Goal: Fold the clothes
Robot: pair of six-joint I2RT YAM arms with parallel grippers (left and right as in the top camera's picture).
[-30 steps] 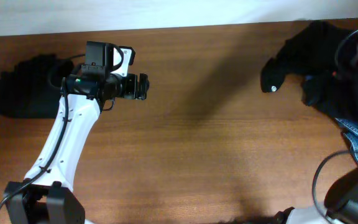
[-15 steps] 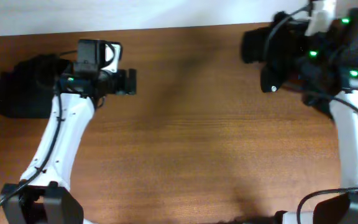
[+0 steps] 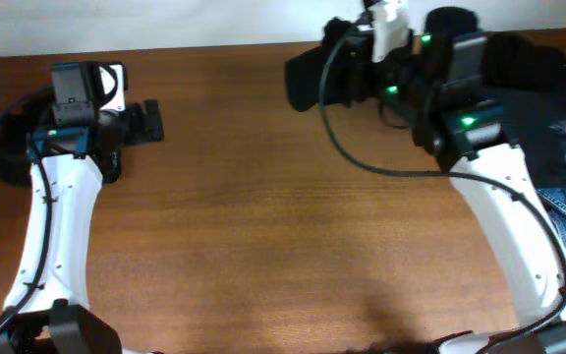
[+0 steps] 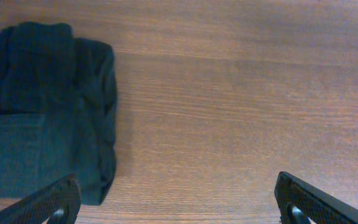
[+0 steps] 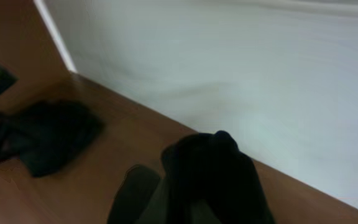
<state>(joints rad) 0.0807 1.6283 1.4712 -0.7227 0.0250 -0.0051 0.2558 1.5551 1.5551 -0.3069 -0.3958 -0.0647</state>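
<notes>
Overhead view: the table (image 3: pixel 283 226) is bare wood through the middle. The pile (image 3: pixel 534 74) sits at the far right corner, black with a flash of red and denim at its edge. The trousers (image 3: pixel 308 84) are up at the far edge, a black bunch pinched in the right gripper (image 3: pixel 347 74), jaws clamped tight on the cloth. A folded garment (image 3: pixel 3 162) lies far left, and the left gripper (image 3: pixel 150 123) hangs beside it, spread wide and empty.

Risks, as I read it:
- With one pinch on a wad, the legs could trail and drag the pile along.
- The cloth could slip out and land crumpled.
- The cable (image 3: pixel 362 162) loops over the right arm and could snag fabric.
- The left gripper is well apart from the trousers, so nothing steadies the loose end.

There are no labels, brands or writing I can read in any view.
</notes>
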